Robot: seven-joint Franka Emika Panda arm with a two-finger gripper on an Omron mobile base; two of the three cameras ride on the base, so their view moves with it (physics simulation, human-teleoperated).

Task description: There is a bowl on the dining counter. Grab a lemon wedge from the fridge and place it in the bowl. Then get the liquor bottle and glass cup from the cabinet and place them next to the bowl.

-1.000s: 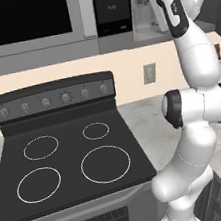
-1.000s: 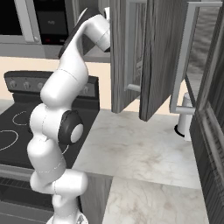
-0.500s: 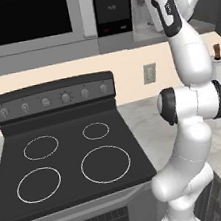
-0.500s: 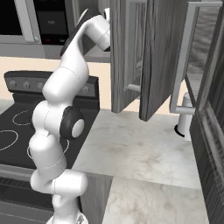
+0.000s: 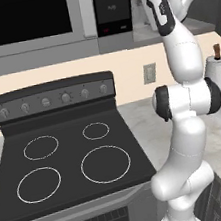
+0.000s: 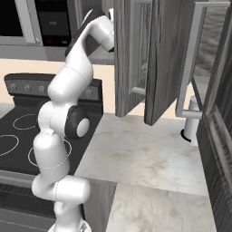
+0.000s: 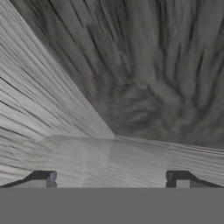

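Inside cabinet (image 7: 144, 65): streaky grey woodgrain panels; fingers (image 7: 43, 177) spread wide, holding nothing.

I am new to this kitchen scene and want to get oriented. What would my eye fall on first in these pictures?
First the white arm, rising tall beside the black stove and reaching up into the open wall cabinet. In the hand view the open gripper faces grey wood grain. A paper towel roll stands on the counter at the right.
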